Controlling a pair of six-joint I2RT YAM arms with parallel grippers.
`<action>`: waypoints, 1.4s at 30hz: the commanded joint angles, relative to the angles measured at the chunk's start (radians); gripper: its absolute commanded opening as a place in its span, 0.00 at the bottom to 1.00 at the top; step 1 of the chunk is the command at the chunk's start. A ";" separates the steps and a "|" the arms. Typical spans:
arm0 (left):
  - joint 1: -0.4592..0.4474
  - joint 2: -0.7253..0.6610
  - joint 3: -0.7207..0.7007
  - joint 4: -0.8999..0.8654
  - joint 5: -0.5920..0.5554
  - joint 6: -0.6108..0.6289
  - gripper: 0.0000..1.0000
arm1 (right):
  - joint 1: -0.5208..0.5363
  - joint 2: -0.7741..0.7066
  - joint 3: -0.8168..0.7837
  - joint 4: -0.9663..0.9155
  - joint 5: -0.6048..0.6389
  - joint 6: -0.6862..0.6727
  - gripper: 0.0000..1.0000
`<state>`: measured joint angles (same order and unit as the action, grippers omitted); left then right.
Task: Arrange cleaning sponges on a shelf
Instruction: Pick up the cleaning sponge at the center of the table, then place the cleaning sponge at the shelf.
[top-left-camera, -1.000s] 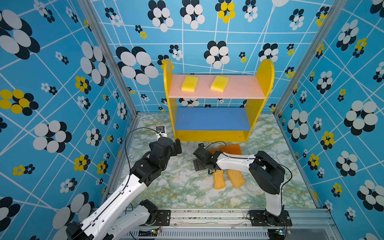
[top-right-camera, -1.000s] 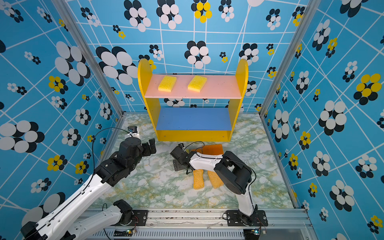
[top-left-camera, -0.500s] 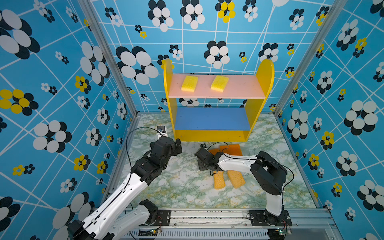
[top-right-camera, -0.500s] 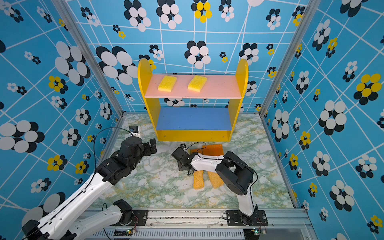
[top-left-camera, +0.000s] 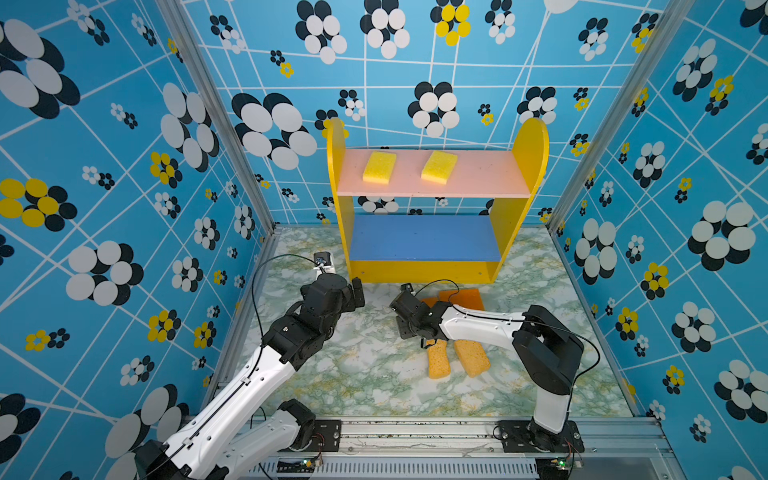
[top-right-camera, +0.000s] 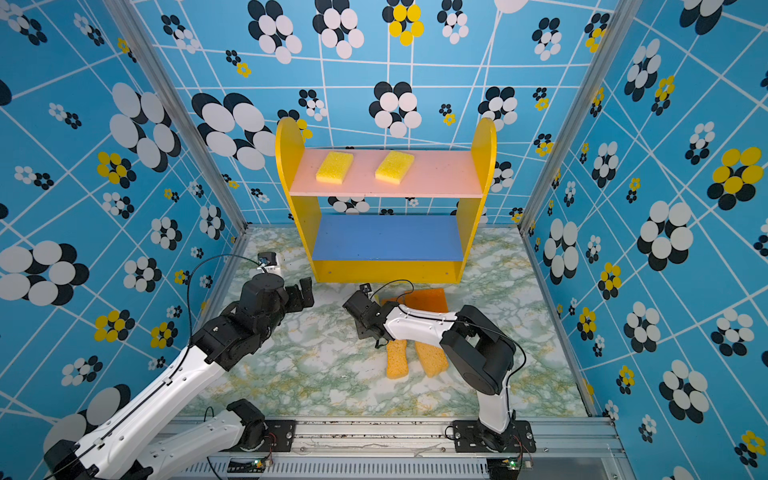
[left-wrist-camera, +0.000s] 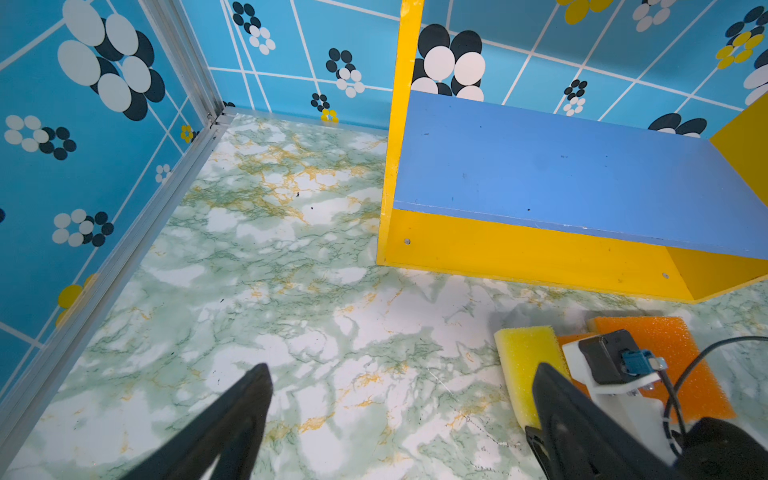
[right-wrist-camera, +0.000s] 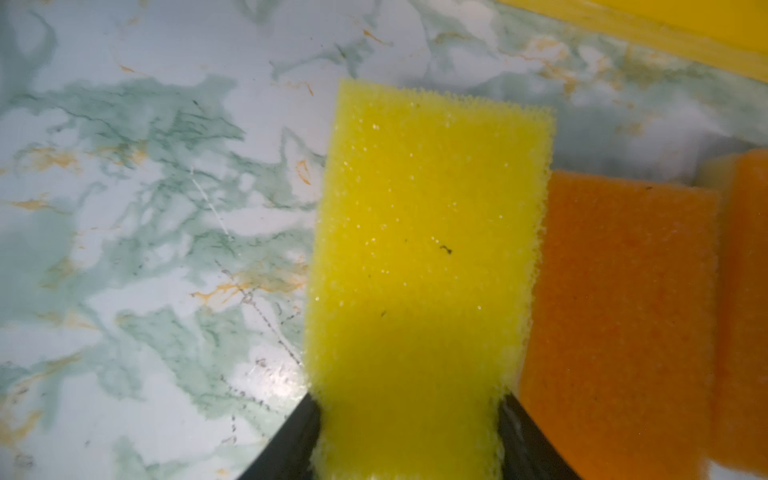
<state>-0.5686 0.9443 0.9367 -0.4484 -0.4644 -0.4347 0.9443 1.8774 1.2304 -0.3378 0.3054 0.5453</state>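
Shelf (top-left-camera: 432, 249) stands at the back of the marble floor (top-left-camera: 365, 374), its blue lower board bare, its pink upper board carrying two yellow sponges (top-left-camera: 378, 167). In both top views the right arm covers most of the flat orange sponges (top-left-camera: 467, 297) and the far ends of two tan blocks (top-left-camera: 471, 357). The right gripper's hold is hidden from above; its wrist view shows both fingers (right-wrist-camera: 291, 440) pressed against a third yellow sponge (right-wrist-camera: 424, 249), beside an orange one. The left gripper (left-wrist-camera: 399, 395) hangs wide apart, holding nothing.
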 joint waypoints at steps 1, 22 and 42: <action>0.010 0.005 -0.018 0.017 0.003 -0.009 0.99 | 0.004 -0.055 0.036 -0.051 0.001 -0.034 0.56; 0.018 0.014 -0.021 0.022 0.007 -0.005 0.99 | -0.004 -0.297 0.190 -0.286 -0.016 -0.152 0.55; 0.020 0.087 0.009 0.044 0.041 0.001 0.99 | -0.078 -0.507 0.363 -0.392 0.099 -0.298 0.55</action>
<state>-0.5564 1.0138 0.9287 -0.4152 -0.4366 -0.4343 0.8913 1.4033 1.5517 -0.6979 0.3534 0.2985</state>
